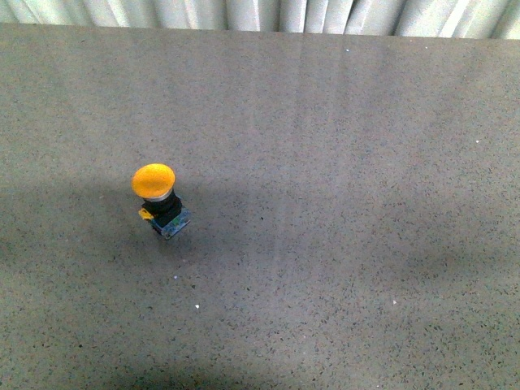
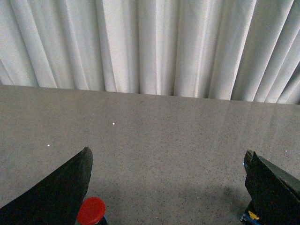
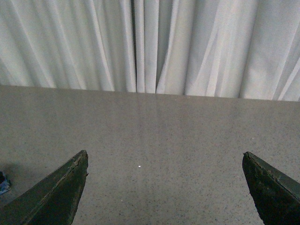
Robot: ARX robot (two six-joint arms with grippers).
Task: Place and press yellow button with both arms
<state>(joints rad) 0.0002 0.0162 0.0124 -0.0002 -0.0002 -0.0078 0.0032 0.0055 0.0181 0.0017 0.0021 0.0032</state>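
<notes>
The yellow button (image 1: 154, 182) stands on the grey table (image 1: 341, 162), left of centre in the front view. Its orange-yellow dome sits on a black body with a small blue-and-yellow base (image 1: 171, 223), tilted slightly. Neither arm shows in the front view. In the left wrist view my left gripper (image 2: 167, 151) is open over bare tabletop, with nothing between its dark fingers (image 2: 61, 192). My right gripper (image 3: 165, 153) is also open and empty, its fingers (image 3: 274, 187) wide apart above the table. I cannot make out the yellow dome in either wrist view.
A red round cap (image 2: 91, 211) sits by one left finger, and a small blue-and-yellow part (image 2: 251, 215) shows beside the other. A small blue object (image 3: 3, 183) lies at the edge of the right wrist view. White curtains (image 1: 260, 12) hang behind the table's far edge.
</notes>
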